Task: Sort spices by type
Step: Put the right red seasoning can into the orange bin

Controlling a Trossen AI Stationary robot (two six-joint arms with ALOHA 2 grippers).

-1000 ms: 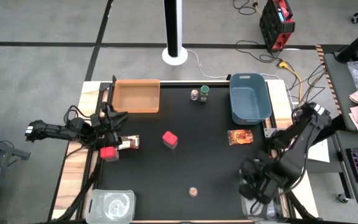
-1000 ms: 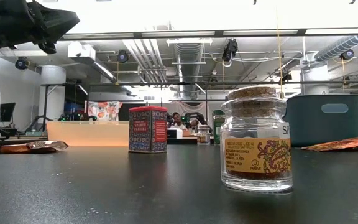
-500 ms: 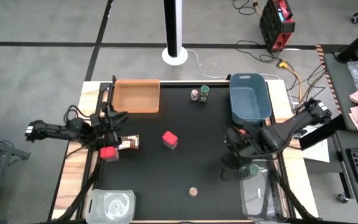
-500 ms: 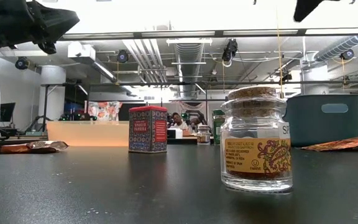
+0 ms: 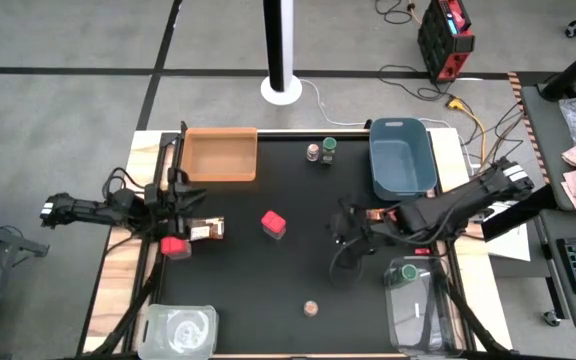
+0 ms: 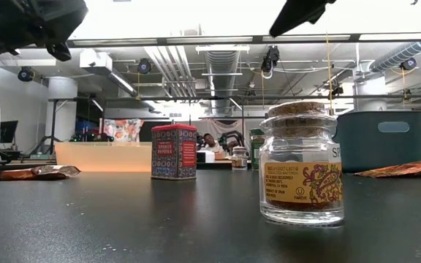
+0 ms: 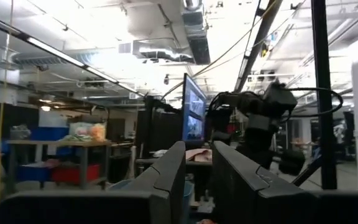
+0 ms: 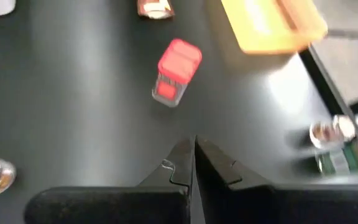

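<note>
**Black worktop, right pincer shut over the middle**

Black and mostly bare, the worktop (image 5: 298, 270) has a blue tub (image 5: 402, 157) at its far right corner, an orange tray (image 5: 221, 153) at its far left corner, and a clear container (image 5: 420, 312) at the near right corner.

The right gripper (image 8: 194, 142) hangs over the middle, right of centre, fingers pressed together and empty. It faces the red box (image 8: 178, 71) standing alone mid-table. To take the box well, the fingers should spread before descending and close squarely on two flat sides.

The left gripper (image 7: 197, 146) waits at the left edge, fingers slightly apart, holding nothing. Below it lie a second red box (image 5: 175, 245) and a packet (image 5: 206, 229).

There is open room all round the central box. Two jars (image 5: 320, 151) stand at the far edge, a cork-topped jar (image 6: 302, 164) sits near the near edge, and a green-capped jar (image 5: 406, 271) sits in the container.
</note>
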